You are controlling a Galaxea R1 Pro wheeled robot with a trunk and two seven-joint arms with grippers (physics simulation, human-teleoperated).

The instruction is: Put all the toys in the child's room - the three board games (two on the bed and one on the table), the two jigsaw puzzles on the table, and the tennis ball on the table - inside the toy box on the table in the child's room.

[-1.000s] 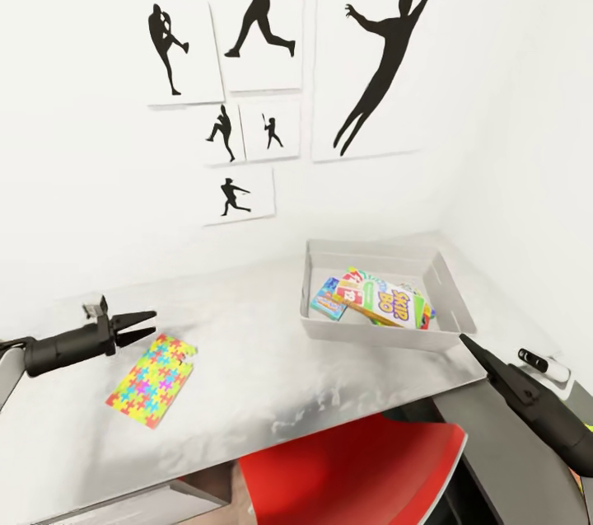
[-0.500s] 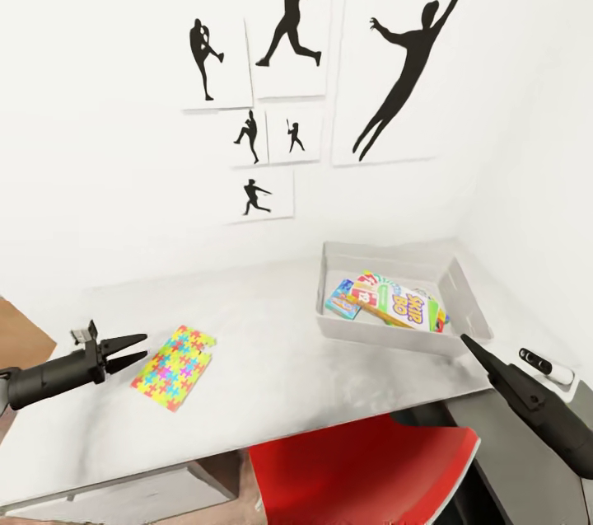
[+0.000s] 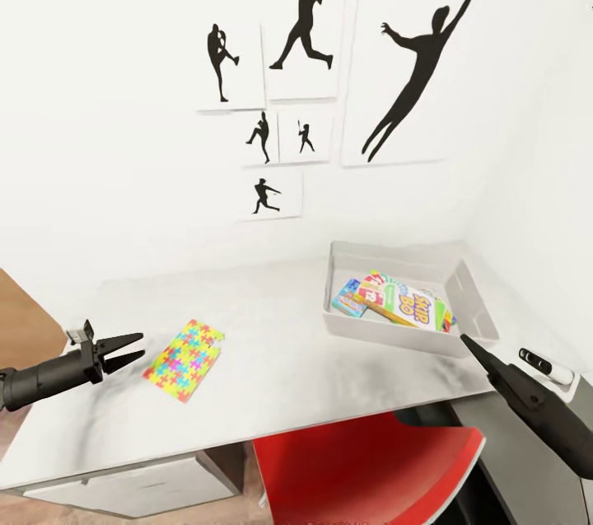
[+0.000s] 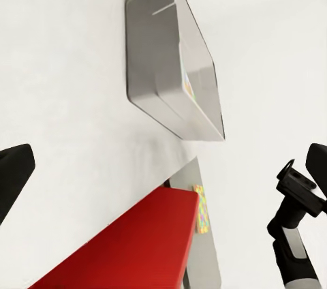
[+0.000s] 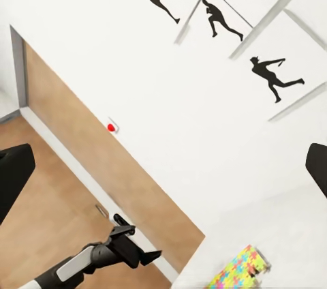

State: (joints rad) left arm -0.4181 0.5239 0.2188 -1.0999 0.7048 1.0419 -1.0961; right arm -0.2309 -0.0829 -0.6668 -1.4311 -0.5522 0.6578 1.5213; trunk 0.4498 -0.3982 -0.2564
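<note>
Jigsaw puzzle [image 3: 184,349] flat on table [image 3: 280,360], just beside open-fingered, empty left tool [image 3: 132,349].

"SKIP BO" on board game [image 3: 409,307] cover

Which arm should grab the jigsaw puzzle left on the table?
Left. Its open end effector hangs just beside the jigsaw puzzle. The right end effector sits by the toy box, at the table's right end.

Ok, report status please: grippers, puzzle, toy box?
Both grippers, left and right, open and empty. Jigsaw puzzle flat on table. Toy box holds board games.
</note>
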